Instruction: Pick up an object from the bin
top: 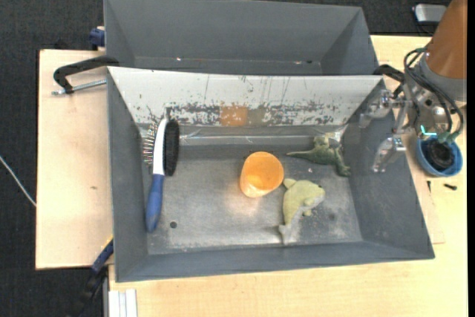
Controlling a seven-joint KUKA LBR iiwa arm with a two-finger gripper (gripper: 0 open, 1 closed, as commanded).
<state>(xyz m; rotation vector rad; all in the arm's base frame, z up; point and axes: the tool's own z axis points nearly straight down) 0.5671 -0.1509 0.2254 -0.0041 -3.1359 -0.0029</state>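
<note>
A small dark green toy dinosaur [323, 153] lies on the floor of the grey metal bin [245, 256], near the back right corner where the floor meets the right sloping wall. It is the thing nearest the gripper [387, 148], which hangs over that right wall, just to the right of the dinosaur and apart from it. Whether the gripper is spread or pressed together cannot be told from this angle. The arm, with an orange-brown cover [454, 37] and dark cables, comes in over the bin's right rim. Just in front of the dinosaur lies a pale green soft toy [300, 200] shaped like a fish or dolphin, its tail pointing toward the front wall. Touching or just beside its left side is a round orange thing [261, 174], near the middle of the floor. Well apart, against the left wall, lies a hairbrush [161, 167] with a blue handle and a black head, its pale bristles facing left.
</note>
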